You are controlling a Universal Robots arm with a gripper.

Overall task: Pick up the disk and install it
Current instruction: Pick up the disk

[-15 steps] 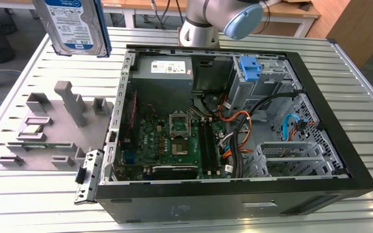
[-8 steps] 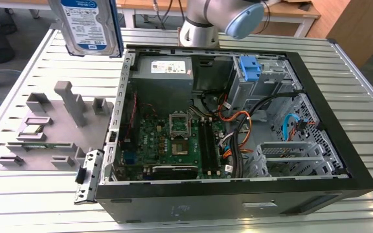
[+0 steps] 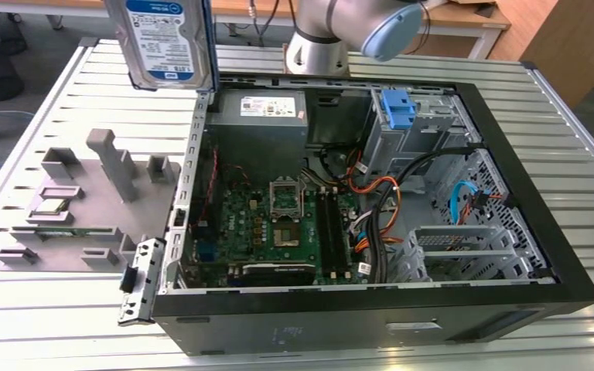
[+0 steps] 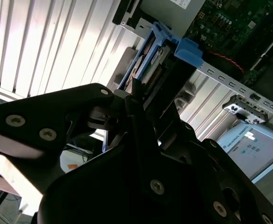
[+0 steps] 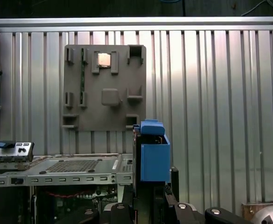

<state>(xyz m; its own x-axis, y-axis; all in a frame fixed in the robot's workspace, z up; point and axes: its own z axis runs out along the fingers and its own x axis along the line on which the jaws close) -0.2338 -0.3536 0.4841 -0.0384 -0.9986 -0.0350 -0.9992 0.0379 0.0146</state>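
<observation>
The disk (image 3: 163, 42) is up in the air, right off the bench (image 3: 59, 328)! The claw (image 4: 135, 95) is clamped tight on it. In the second wrist view the black fingers (image 4: 139, 116) pinch one end of the drive, and its blue carrier sticks out beyond them. In the exterior view the disk hangs upright with its label facing the camera. It sits high over the bench's far edge, above the far corner of the case (image 3: 380, 301) on the exterior view's left. The case lies open on its side across the middle of the bench, motherboard (image 3: 276, 228) exposed. The power supply (image 3: 261, 116) is at its far wall, and a blue bracket (image 3: 398, 104) sits in the bay at the far corner on the exterior view's right. A grey tray (image 3: 96, 212) lies beside the case, toward the bench's edge on the exterior view's left. The arm (image 3: 328, 23) rises from the bench's far edge.
</observation>
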